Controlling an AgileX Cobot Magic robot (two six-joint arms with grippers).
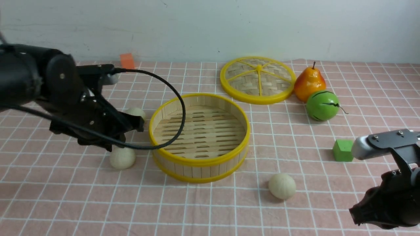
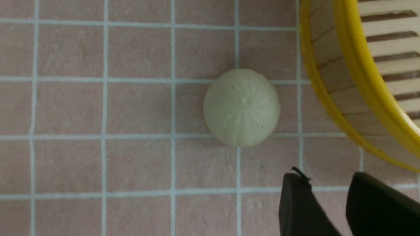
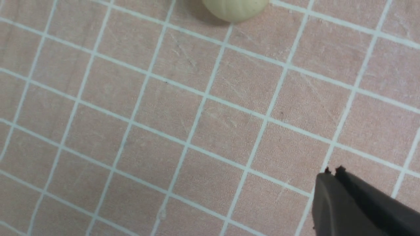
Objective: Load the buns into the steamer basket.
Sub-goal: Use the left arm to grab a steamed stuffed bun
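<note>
The steamer basket [image 1: 198, 162] stands empty in the middle of the pink checked cloth. Two buns lie left of it, one near [image 1: 122, 157] and one farther back [image 1: 137, 113]. A third bun [image 1: 282, 186] lies in front of the basket to the right. My left gripper [image 1: 137, 124] is open and empty, hovering between the two left buns beside the basket wall. The left wrist view shows one bun [image 2: 241, 107] by the basket's rim [image 2: 331, 95], ahead of the open gripper [image 2: 325, 178]. My right gripper [image 1: 356, 213] is shut and empty at the front right; its wrist view shows the gripper [image 3: 333, 171] far from a bun [image 3: 234, 8].
The flat woven lid [image 1: 259, 78] lies behind the basket. An orange-yellow pear [image 1: 309, 83] and a green striped melon ball [image 1: 322, 105] stand at the back right. A green cube [image 1: 343, 150] sits near my right arm. An orange block [image 1: 127, 60] lies at the back left.
</note>
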